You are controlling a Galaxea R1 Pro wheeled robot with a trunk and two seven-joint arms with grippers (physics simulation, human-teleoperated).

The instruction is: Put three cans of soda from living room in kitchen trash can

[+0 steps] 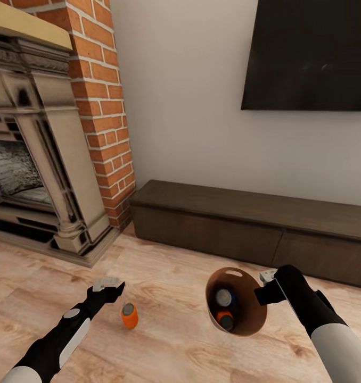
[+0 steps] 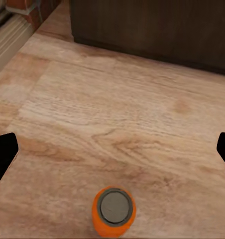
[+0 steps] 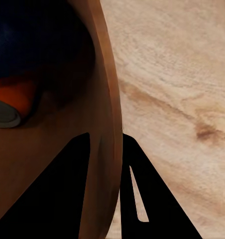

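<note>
Right gripper (image 1: 267,286) is clamped on the rim of the bin (image 1: 253,319), held off the floor (image 1: 175,351) and tipped so its mouth faces the camera; two cans lie inside, a dark one (image 1: 224,298) and an orange one (image 1: 226,320). Left gripper (image 1: 110,290) hangs with fingers spread just beside a third orange can (image 1: 129,315), upright on the floor. Behind: dark low cabinet (image 1: 255,223), brick fireplace (image 1: 47,159), wall TV (image 1: 308,53).

Left wrist: orange can (image 2: 114,211) stands on end, silver top up, between the parted fingertips (image 2: 4,154).

Right wrist: fingers (image 3: 62,194) straddle the bin wall (image 3: 105,124), an orange can (image 3: 15,102) inside.
</note>
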